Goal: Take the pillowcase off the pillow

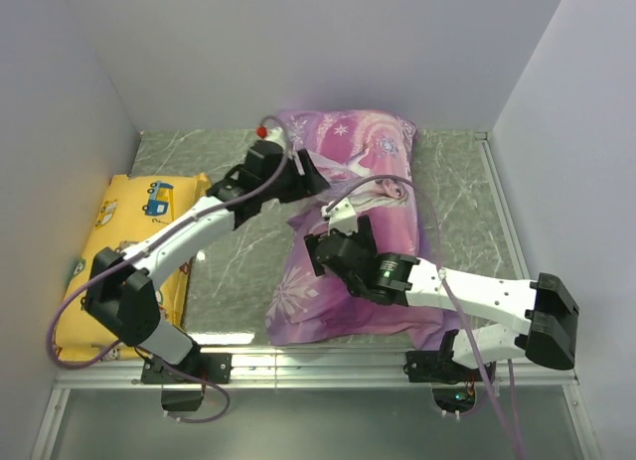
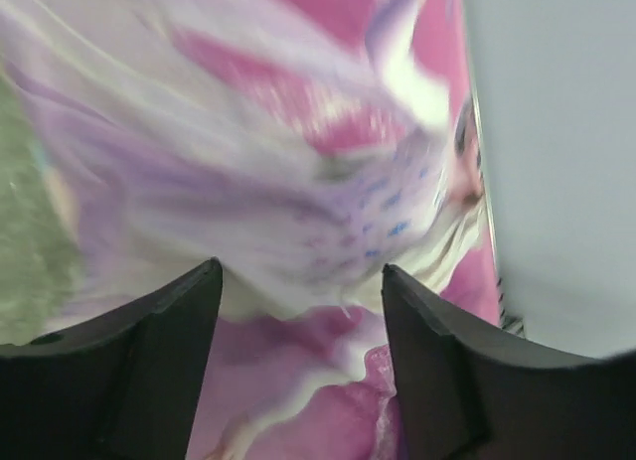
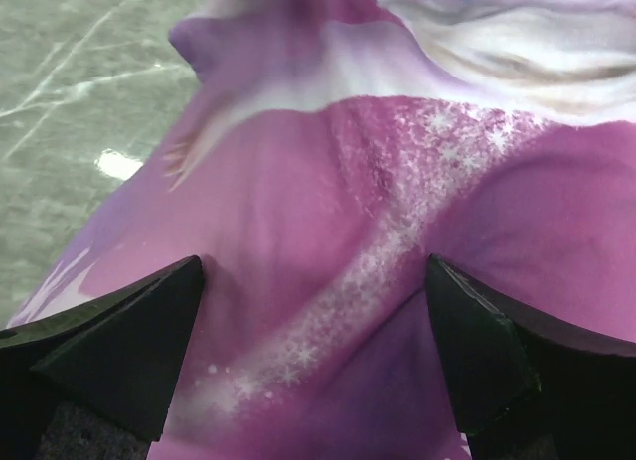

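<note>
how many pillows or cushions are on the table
2: one inside the pillowcase at the centre; the yellow cushion along the left edge. More could be hidden.

Your green marbled table carries the pillowcase stretched down its middle and a yellow cushion lying flat along its left edge, apart.

Wide-parted jaws over the pillowcase

Soft cloth pillowcase, glossy marbled table
</note>
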Action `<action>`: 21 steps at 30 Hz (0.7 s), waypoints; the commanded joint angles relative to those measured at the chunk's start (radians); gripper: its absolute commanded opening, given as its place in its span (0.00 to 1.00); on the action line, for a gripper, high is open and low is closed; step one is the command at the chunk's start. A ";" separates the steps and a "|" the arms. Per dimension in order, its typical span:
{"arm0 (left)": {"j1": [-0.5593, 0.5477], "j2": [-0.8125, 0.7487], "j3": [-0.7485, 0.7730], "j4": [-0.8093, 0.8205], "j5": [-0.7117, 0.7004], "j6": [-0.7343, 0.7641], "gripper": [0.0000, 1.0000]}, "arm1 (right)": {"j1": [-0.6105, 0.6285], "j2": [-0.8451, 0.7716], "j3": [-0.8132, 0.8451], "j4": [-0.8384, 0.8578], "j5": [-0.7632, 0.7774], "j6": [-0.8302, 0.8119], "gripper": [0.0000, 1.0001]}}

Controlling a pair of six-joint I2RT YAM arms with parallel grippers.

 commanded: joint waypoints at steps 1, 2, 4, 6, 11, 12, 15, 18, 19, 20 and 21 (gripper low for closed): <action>0.097 -0.081 0.028 0.035 -0.027 -0.002 0.74 | 0.005 0.042 0.005 -0.003 0.095 0.066 1.00; 0.117 -0.078 0.025 0.039 -0.021 0.003 0.78 | 0.004 0.077 0.011 -0.055 0.118 0.098 0.99; 0.186 -0.069 0.002 0.077 0.054 0.012 0.84 | 0.004 0.096 0.007 -0.084 0.152 0.120 0.83; 0.247 -0.014 0.014 0.125 0.124 0.035 0.87 | 0.005 0.091 -0.001 -0.106 0.158 0.144 0.53; 0.310 0.209 0.083 0.203 0.325 0.073 0.99 | 0.004 0.009 -0.027 -0.170 0.165 0.195 0.00; 0.316 0.239 0.090 0.257 0.338 0.067 0.99 | 0.002 -0.008 -0.032 -0.178 0.167 0.198 0.00; 0.319 0.352 0.133 0.295 0.364 0.036 0.99 | -0.004 -0.080 -0.056 -0.204 0.158 0.215 0.00; 0.319 0.422 0.108 0.369 0.352 -0.022 0.99 | -0.016 -0.151 -0.081 -0.212 0.130 0.215 0.00; 0.319 0.435 0.101 0.418 0.344 -0.039 0.99 | -0.018 -0.168 -0.092 -0.207 0.118 0.212 0.00; 0.319 0.454 0.091 0.464 0.330 -0.075 0.99 | -0.016 -0.194 -0.095 -0.204 0.101 0.206 0.00; 0.318 0.459 0.075 0.511 0.318 -0.100 0.99 | -0.018 -0.203 -0.096 -0.205 0.096 0.204 0.00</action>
